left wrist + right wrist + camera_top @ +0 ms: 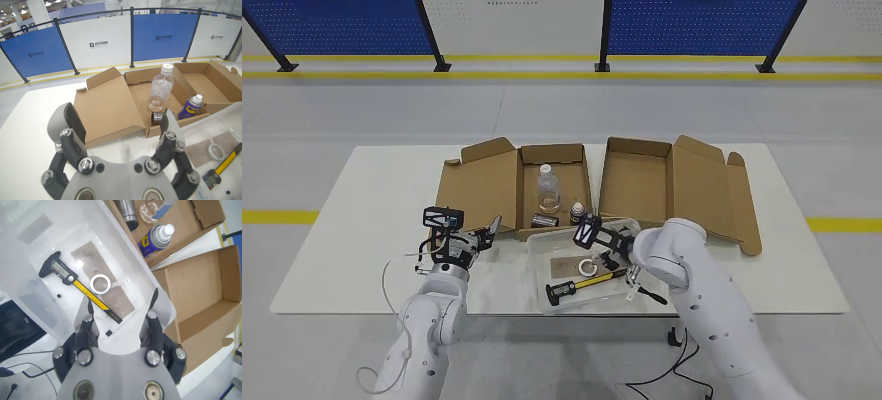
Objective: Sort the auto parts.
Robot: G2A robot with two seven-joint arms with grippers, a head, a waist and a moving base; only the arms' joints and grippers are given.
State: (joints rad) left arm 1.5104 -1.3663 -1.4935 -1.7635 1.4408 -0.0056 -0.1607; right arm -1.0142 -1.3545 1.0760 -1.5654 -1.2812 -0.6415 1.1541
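Top view is showing a white table [362, 220] carrying two open cardboard boxes side by side toward its far edge and a clear plastic bin [534, 270] at the middle of its near edge. In the left box [557, 152] a water bottle [547, 187] is standing upright, a steel sleeve [544, 220] is lying on its side against the near wall, and a blue spray can [577, 213] is standing upright in the near right corner. The right box [637, 190] is sitting just beside the left one, flaps folded outward. Inside the bin a metal ring [588, 267] is lying flat, and a digital caliper [575, 288] is lying beside it, toward the near edge, the two apart. The left gripper [487, 235] is hovering over the table just left of the bin, by the left box's open flap, its jaws standing spread with nothing between them. The right gripper [587, 235] is hanging over the far part of the bin, jaws likewise spread wide and gripping nothing; its wrist view is looking down on the ring [100, 283] and caliper [62, 271] below.
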